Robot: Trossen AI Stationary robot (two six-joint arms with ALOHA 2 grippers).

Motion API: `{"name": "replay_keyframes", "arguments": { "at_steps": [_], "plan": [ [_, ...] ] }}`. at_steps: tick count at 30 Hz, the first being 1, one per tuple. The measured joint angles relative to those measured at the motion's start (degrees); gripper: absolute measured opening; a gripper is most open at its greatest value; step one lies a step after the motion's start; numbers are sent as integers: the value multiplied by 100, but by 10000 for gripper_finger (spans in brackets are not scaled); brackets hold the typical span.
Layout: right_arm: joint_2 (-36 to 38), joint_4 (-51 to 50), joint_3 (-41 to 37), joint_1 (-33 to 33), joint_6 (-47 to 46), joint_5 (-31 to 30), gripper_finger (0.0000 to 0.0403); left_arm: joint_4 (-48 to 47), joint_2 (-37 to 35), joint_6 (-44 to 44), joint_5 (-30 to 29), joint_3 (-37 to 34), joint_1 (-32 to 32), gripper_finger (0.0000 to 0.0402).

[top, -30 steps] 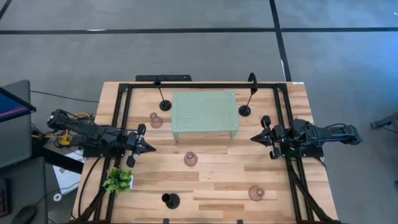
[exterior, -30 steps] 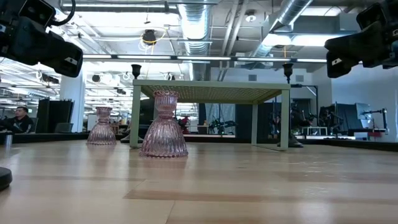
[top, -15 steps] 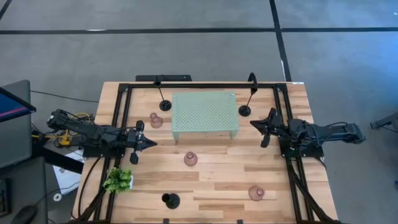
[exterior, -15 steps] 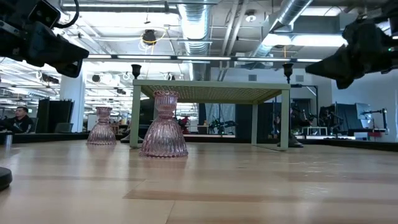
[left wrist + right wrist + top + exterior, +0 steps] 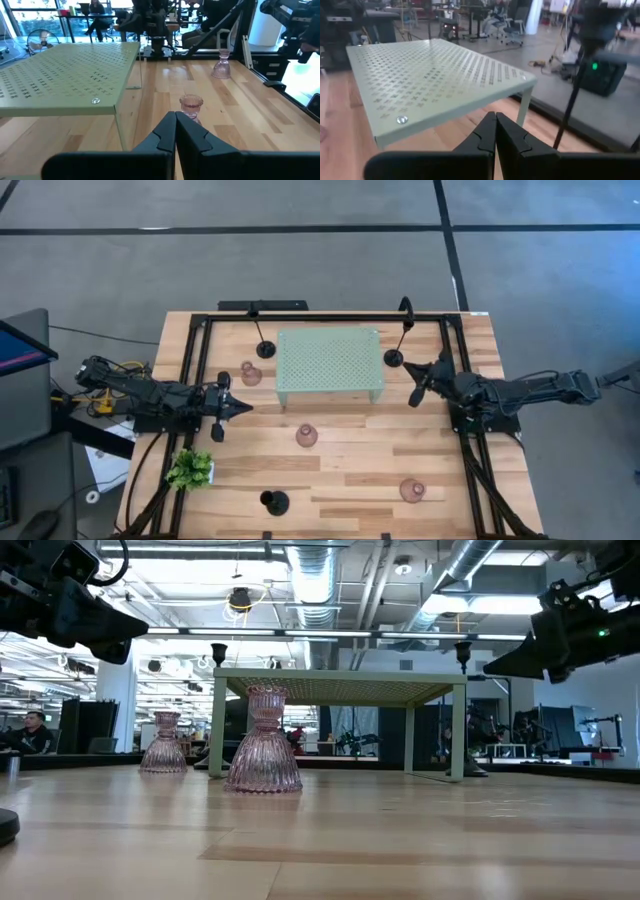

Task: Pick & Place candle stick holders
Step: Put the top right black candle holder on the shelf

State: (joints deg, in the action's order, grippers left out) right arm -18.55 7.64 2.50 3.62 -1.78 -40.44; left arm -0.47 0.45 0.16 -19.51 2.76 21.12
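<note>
We are seeing the right claw (image 5: 416, 385) hovering closed and empty beside the stand's (image 5: 329, 366) right edge; the left claw (image 5: 226, 409), also closed and empty, is waiting over open tabletop (image 5: 350, 470).

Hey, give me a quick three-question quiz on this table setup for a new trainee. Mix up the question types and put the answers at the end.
1. True or false: nothing stands on top of the green stand.
2. How many black stemmed holders are on the table?
3. Which is nearest the right gripper?
A. the plant
B. the black holder by the stand's right back corner
C. the front pink holder

Key: 1 true; 2 three; 3 B.
</note>
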Motion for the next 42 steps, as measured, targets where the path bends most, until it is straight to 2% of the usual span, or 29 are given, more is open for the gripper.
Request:
{"name": "replay_keyframes", "arguments": {
  "at_steps": [5, 12, 16, 19, 24, 35, 42],
  "plan": [
    [-231, 577, 4, -28, 581, -6, 31, 0, 0, 0, 0, -2, 0, 8],
    [-458, 881, 11, -503, 367, -333, 135, 0, 0, 0, 0, -1, 0, 8],
    [-540, 881, 11, -822, 137, -296, 196, 0, 0, 0, 0, -2, 0, 8],
    [-614, 933, 11, -992, 127, -130, 221, 0, 0, 0, 0, -1, 0, 8],
    [-846, 1345, 13, -1280, 114, 280, 224, 4, -2, 0, 0, -2, 0, 8],
    [-1709, 2063, 17, -1705, 20, 404, 173, 7, 0, 0, 0, 0, 0, 8],
    [-2356, 2886, 17, -1979, 20, 487, 159, 7, -2, 0, 0, 0, 0, 8]
  ]
}}
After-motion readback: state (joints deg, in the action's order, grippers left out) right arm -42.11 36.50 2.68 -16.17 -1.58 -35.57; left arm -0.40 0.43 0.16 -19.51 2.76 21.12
